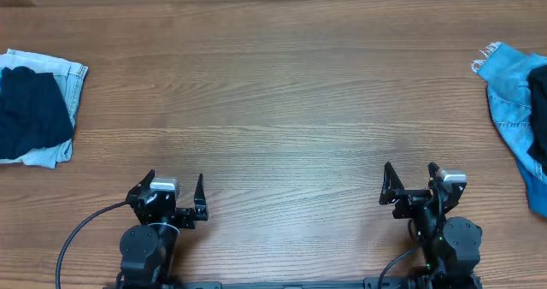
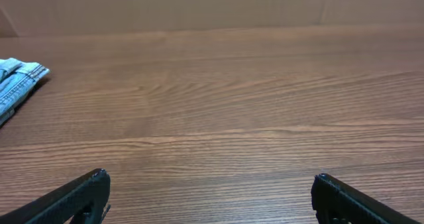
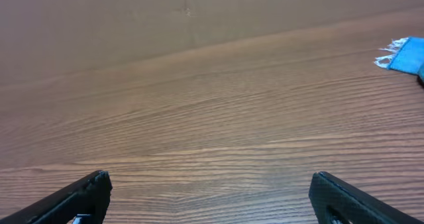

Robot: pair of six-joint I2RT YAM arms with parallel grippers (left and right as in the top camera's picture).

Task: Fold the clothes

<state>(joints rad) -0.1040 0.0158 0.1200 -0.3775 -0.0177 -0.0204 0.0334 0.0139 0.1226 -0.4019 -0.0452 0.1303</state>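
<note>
The black garment [image 1: 32, 108] lies folded flat on pale denim [image 1: 73, 75] at the table's [image 1: 273, 92] far left. The left gripper [image 1: 176, 179] and the right gripper [image 1: 409, 169] sit with jaws apart, empty, well away from it. Folding looks already started. The next move calls for a reach leftward to the cloth.

Black garment [image 1: 30, 109], plain, no print, lies folded in a flat, neat stack well ahead of the left claw [image 1: 175, 177] and far out to its left, resting on pale denim [image 1: 73, 75]. And there's another strip of black cloth [image 1: 538, 101], ahead-right of the right claw [image 1: 410, 167], cut off at the frame edge.
</note>
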